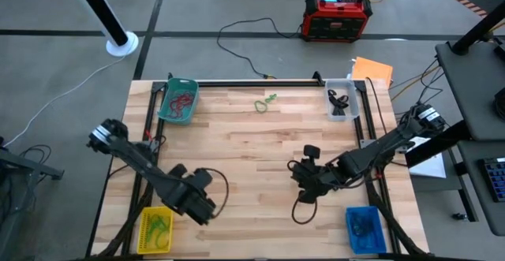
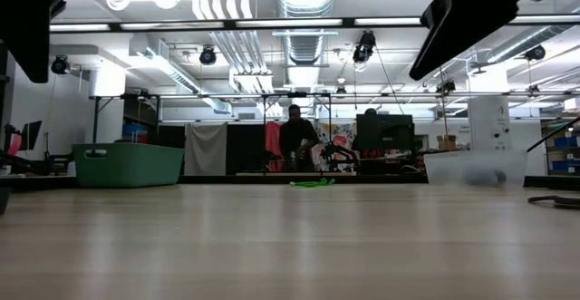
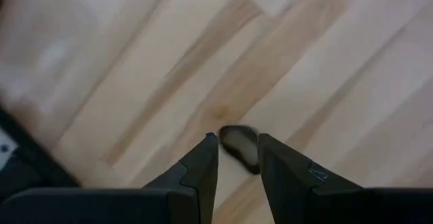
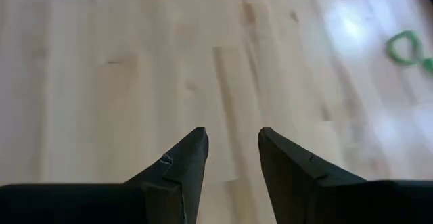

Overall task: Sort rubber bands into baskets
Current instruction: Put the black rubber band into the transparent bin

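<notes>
Baskets stand at all four corners of the wooden table (image 1: 260, 147) in the overhead view: teal green basket (image 1: 178, 101) with red bands at the far left corner, clear basket (image 1: 342, 99) with black bands at the far right, yellow basket (image 1: 155, 229) at the near left, blue basket (image 1: 364, 228) at the near right. Green rubber bands (image 1: 265, 102) lie loose near the far edge, between the two far baskets. The left gripper (image 1: 207, 178) hangs near the near-left corner, just beside the yellow basket; its wrist camera alone shows the fingers (image 3: 203, 166) a little apart over bare wood, with a small dark blurred object (image 3: 238, 145) between the tips, though a grip cannot be confirmed. The right gripper (image 1: 298, 176) sits right of the table's middle; its own camera shows the fingers (image 4: 186, 160) spread and empty over the boards, the green bands far ahead. Only the table-level view shows a person (image 2: 296, 139) in the room beyond.
</notes>
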`<state>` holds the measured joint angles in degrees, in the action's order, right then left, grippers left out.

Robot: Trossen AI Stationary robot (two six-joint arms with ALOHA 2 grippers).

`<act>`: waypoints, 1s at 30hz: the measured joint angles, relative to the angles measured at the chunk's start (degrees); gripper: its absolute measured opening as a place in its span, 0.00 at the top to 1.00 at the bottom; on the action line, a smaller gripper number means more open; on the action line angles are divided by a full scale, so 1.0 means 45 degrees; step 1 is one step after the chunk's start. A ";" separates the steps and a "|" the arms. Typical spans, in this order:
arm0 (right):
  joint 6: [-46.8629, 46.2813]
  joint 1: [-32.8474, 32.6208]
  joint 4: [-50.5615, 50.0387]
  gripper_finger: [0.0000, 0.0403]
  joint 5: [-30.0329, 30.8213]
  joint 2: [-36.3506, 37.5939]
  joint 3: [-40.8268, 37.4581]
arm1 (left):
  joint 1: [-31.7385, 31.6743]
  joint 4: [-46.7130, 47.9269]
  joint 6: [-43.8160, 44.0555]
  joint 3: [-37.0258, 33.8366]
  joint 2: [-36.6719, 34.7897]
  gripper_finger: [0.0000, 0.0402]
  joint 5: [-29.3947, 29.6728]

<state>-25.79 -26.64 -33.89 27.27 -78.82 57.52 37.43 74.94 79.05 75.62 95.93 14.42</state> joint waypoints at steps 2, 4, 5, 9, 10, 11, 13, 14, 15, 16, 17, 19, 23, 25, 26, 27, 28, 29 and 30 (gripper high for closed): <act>0.0300 0.0235 -0.0003 0.67 0.0237 -0.0002 -0.0041 | 0.0084 -0.0088 0.0122 0.0267 0.0459 0.75 0.0018; 0.0726 0.0494 0.0014 0.65 0.0299 0.0002 -0.0044 | 0.0164 -0.0083 0.0754 0.0311 0.0726 0.71 0.0032; 0.1010 0.0621 0.0023 0.65 0.0299 0.0001 -0.0044 | 0.0208 -0.0106 0.1123 0.0275 0.0788 0.69 0.0032; 0.2080 0.1226 0.0024 0.63 0.0265 0.0005 -0.0044 | 0.0423 -0.0577 0.2474 -0.0359 0.0756 0.62 0.0036; 0.2347 0.1420 0.0024 0.63 0.0257 0.0007 -0.0044 | 0.0484 -0.0830 0.2742 -0.0544 0.0691 0.61 0.0002; 0.2558 0.1623 0.0024 0.62 0.0246 0.0012 -0.0044 | 0.0531 -0.1091 0.3002 -0.0727 0.0597 0.60 -0.0021; 0.2961 0.2046 0.0025 0.62 0.0076 0.0017 -0.0044 | 0.0580 -0.1706 0.3423 -0.1177 0.0369 0.59 -0.0237; 0.3123 0.2277 0.0031 0.61 -0.0145 0.0018 -0.0044 | 0.0584 -0.1993 0.3619 -0.1427 0.0309 0.59 -0.0487; 0.3314 0.2500 0.0053 0.61 -0.0411 0.0022 -0.0045 | 0.0586 -0.2123 0.3811 -0.1640 0.0298 0.59 -0.0681; 0.3479 0.2716 0.0093 0.61 -0.0665 0.0022 -0.0050 | 0.0598 -0.2220 0.4059 -0.1869 0.0298 0.59 -0.0836; 0.3689 0.2925 0.0209 0.61 -0.0895 0.0022 -0.0083 | 0.0603 -0.2202 0.4308 -0.2051 0.0298 0.59 -0.0998; 0.4129 0.3292 0.0637 0.61 -0.1302 0.0022 -0.0178 | 0.0603 -0.2260 0.4605 -0.2344 0.0293 0.58 -0.1090; 0.4887 0.3890 0.1409 0.61 -0.2262 0.0019 -0.0335 | 0.0603 -0.3062 0.4651 -0.2690 0.0289 0.58 -0.1090; 0.5012 0.4085 0.1661 0.61 -0.2666 0.0012 -0.0436 | 0.0603 -0.3538 0.4629 -0.2901 0.0289 0.58 -0.1099; 0.5044 0.4134 0.1768 0.61 -0.2815 0.0012 -0.0499 | 0.0603 -0.3747 0.4620 -0.2994 0.0289 0.58 -0.1103; 0.5044 0.4164 0.1850 0.61 -0.2843 0.0012 -0.0564 | 0.0603 -0.3914 0.4622 -0.3073 0.0289 0.58 -0.1107; 0.5049 0.4178 0.1883 0.61 -0.2856 0.0012 -0.0629 | 0.0603 -0.4017 0.4622 -0.3137 0.0289 0.58 -0.1122; 0.5037 0.4178 0.1884 0.60 -0.2872 0.0012 -0.0706 | 0.0603 -0.4059 0.4619 -0.3180 0.0289 0.58 -0.1174; 0.4978 0.4178 0.1876 0.60 -0.2872 0.0012 -0.0782 | 0.0603 -0.4031 0.4618 -0.3193 0.0289 0.58 -0.1196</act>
<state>-3.39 -7.84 -25.44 14.35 -78.76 54.00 40.14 56.80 99.82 61.25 97.23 9.04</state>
